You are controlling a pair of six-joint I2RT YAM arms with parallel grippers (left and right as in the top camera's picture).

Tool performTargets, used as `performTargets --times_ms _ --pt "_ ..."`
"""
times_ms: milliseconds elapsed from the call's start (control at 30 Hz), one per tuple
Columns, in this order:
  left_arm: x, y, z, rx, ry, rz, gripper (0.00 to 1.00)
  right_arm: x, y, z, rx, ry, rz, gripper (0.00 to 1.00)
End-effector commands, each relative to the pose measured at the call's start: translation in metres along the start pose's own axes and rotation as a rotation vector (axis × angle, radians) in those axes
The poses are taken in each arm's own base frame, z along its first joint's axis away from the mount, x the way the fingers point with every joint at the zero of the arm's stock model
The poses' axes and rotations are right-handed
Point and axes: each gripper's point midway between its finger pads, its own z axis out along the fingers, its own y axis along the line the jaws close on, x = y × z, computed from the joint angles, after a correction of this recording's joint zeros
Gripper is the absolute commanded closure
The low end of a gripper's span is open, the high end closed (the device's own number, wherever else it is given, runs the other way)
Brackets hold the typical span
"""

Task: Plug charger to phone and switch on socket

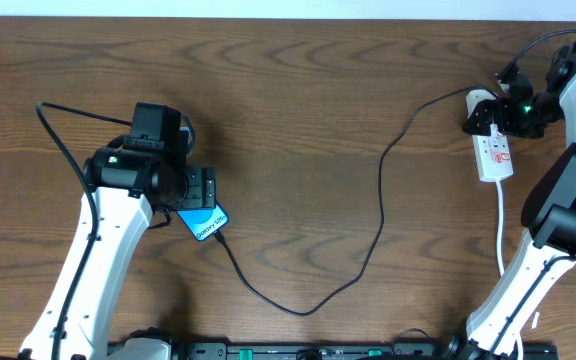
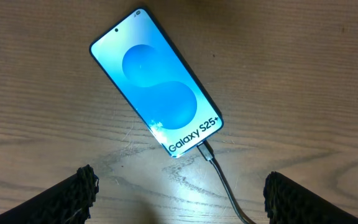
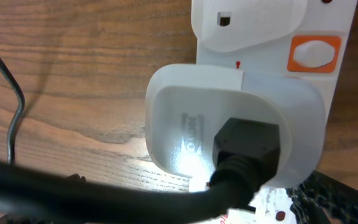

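Note:
The phone (image 1: 206,222) lies on the wooden table with its blue Galaxy screen up; it also shows in the left wrist view (image 2: 157,93). The black charger cable (image 1: 381,215) has its tip plugged into the phone's lower end (image 2: 205,149) and runs in a long loop to a white adapter (image 3: 185,106) seated in the white socket strip (image 1: 496,158). My left gripper (image 2: 179,202) is open and empty, high above the phone. My right gripper (image 1: 495,118) hovers over the strip's far end by the adapter; one finger shows at the right, spread wide. An orange switch (image 3: 314,52) sits beside the adapter.
The strip's white cord (image 1: 501,235) trails toward the table's front edge by the right arm's base. A thick black cable (image 3: 104,196) crosses the bottom of the right wrist view and hides the left finger. A black lead (image 1: 63,150) curves beside the left arm.

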Motion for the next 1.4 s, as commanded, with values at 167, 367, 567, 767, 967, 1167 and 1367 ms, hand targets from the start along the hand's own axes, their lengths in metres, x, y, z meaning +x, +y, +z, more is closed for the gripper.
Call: performTargets --times_ms 167,367,567,767,967,1167,1367 --pt "-0.004 0.001 -0.006 -0.008 -0.024 0.011 0.12 -0.012 0.028 0.025 -0.12 -0.01 -0.016 0.01" --pt "-0.004 0.001 -0.006 -0.008 -0.024 0.011 0.12 -0.009 0.032 0.025 -0.136 0.001 -0.006 0.01" --pt "-0.004 0.001 -0.006 -0.008 -0.024 0.011 0.12 -0.007 0.032 0.025 -0.139 0.009 0.013 0.01" --pt "-0.004 0.001 -0.006 -0.008 -0.024 0.011 0.12 -0.005 0.032 0.025 -0.134 0.021 0.017 0.01" --pt "-0.004 0.001 -0.006 -0.008 -0.024 0.011 0.12 0.001 0.027 0.025 -0.101 0.05 0.022 0.01" --pt "-0.004 0.001 -0.006 -0.008 -0.024 0.011 0.12 0.006 0.022 0.024 -0.081 0.068 0.029 0.01" --pt "-0.004 0.001 -0.006 -0.008 -0.024 0.011 0.12 0.002 0.025 0.024 -0.1 0.051 0.027 0.01"
